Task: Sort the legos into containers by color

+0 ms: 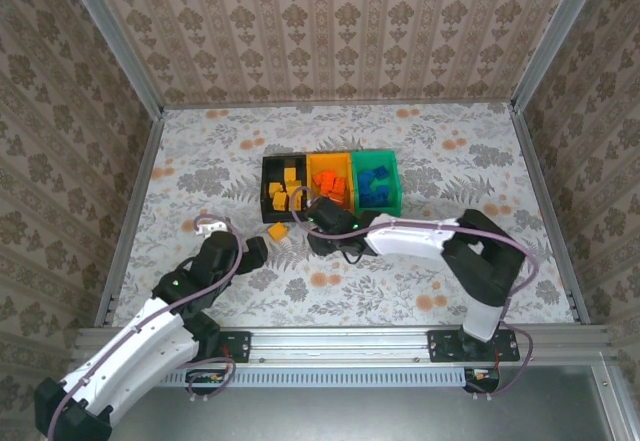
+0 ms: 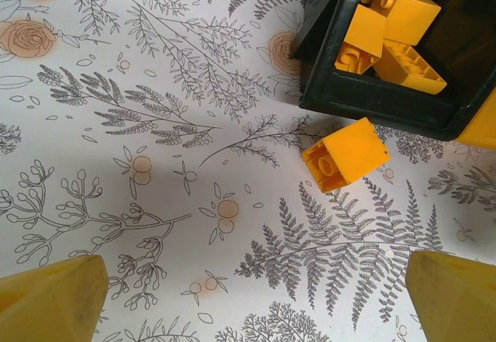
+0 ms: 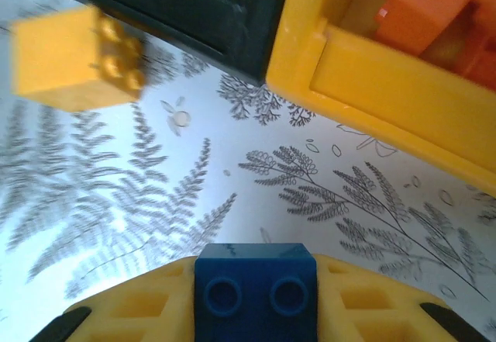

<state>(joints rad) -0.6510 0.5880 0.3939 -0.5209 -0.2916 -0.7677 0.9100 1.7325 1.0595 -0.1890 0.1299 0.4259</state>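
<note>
The right gripper [image 3: 256,323] pinches a blue brick [image 3: 256,284] between its yellow ribbed fingers [image 3: 139,311] at the bottom centre of the right wrist view, two round studs facing the lens; the orange-yellow bin [image 3: 372,78] with red-orange bricks [image 3: 434,8] sits upper right, the black bin [image 3: 194,8] along the top; a blurred yellow brick [image 3: 70,59] lies upper left.

The left gripper [image 2: 252,299] is spread wide and empty; the glossy, studded yellow brick lies on the floral cloth [image 2: 155,164] right of centre, just beside the black bin's wall.
</note>
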